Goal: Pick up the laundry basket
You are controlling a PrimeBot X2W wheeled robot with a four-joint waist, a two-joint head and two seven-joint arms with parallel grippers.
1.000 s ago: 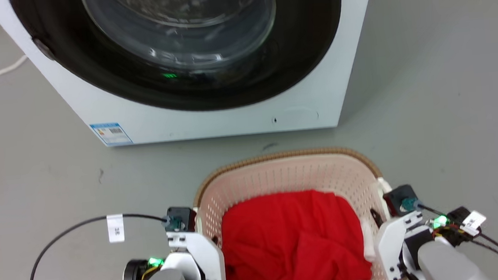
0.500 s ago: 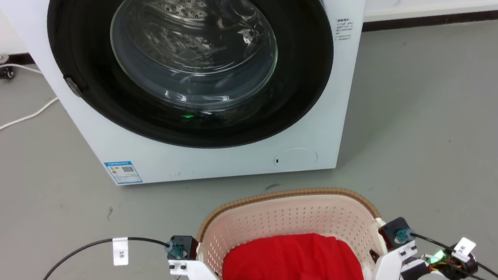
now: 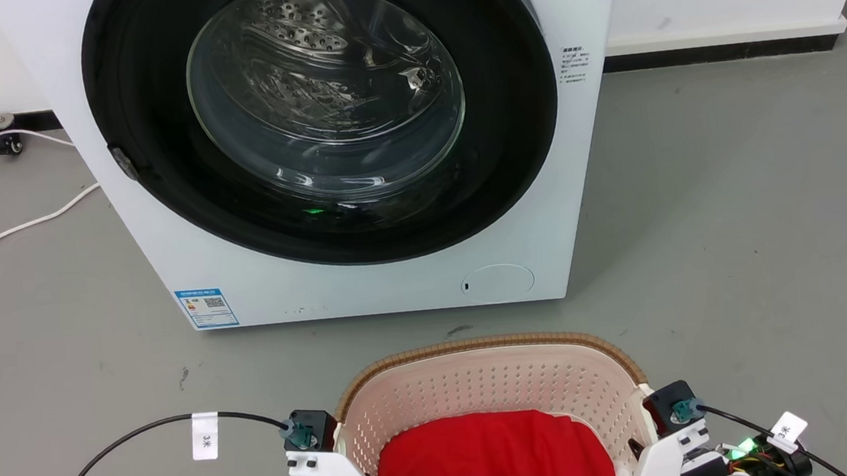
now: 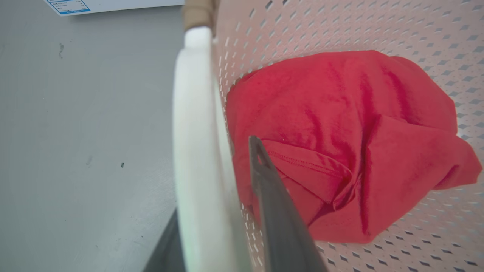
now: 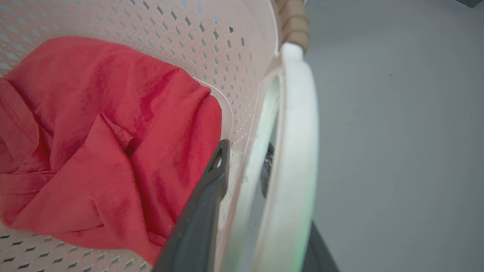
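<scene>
The left gripper is clenched across the left loop handle of the laundry basket, one finger inside the wall and the other outside. The basket is in front of the washer, near it but apart, with a strip of grey floor between and a red cloth bunched inside; I cannot tell if it is off the floor. The right gripper is clamped the same way at the right loop handle.
</scene>
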